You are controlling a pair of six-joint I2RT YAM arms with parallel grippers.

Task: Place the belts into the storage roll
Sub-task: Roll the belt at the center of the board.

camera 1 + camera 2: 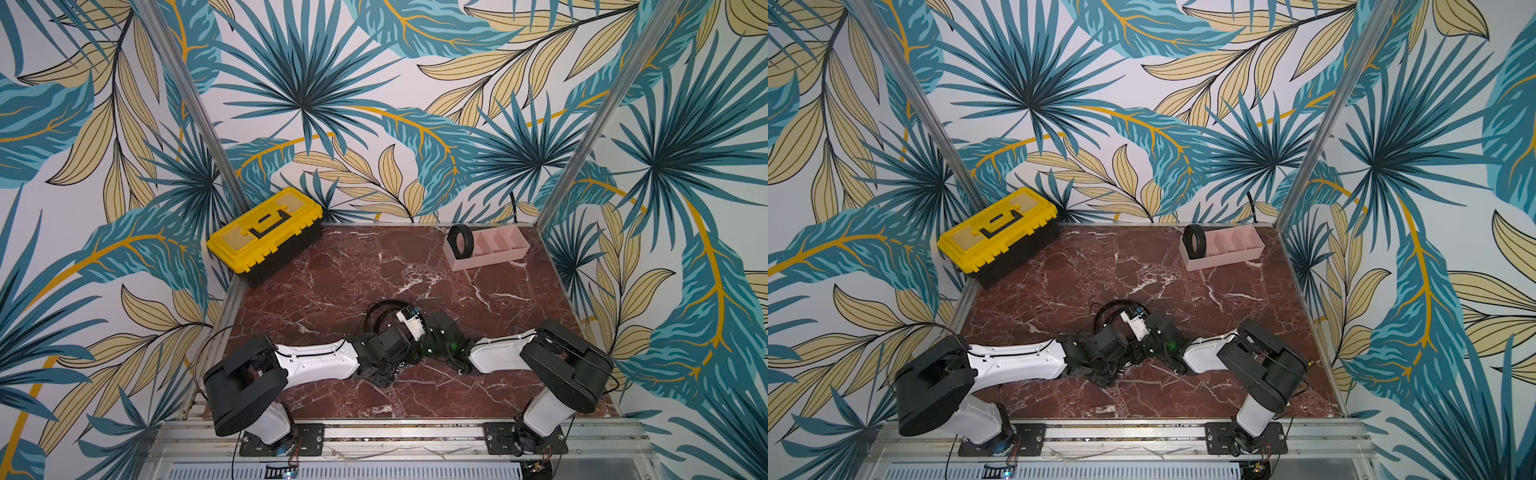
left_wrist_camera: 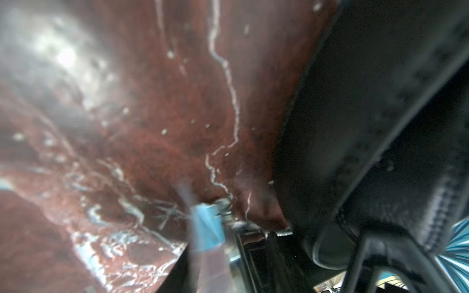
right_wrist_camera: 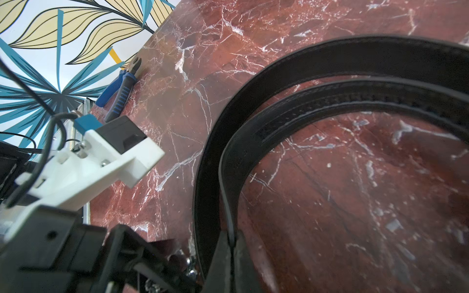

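From where I stood at six o'clock, the yellow toolbox [image 1: 266, 232] sat closed at ten o'clock on the red marble table [image 1: 332, 270]. Both arms met low near the middle, a little toward six. The left gripper [image 1: 392, 332] was pressed close beside the loose belt [image 3: 330, 58]. Its wrist view was blurred; its jaws stood partly open, but I could not tell whether it held anything. The loose belt lay in open black loops on the table just toward twelve of the grippers. The right gripper [image 3: 231, 251] was pinched tight on one strap of it. Blue-handled pliers [image 3: 119, 93] lay at the table's edge by the wall. At two o'clock stood the pink tray [image 1: 482, 259], with the coiled belt [image 1: 461, 239] upright in its end compartment, the one toward nine o'clock.
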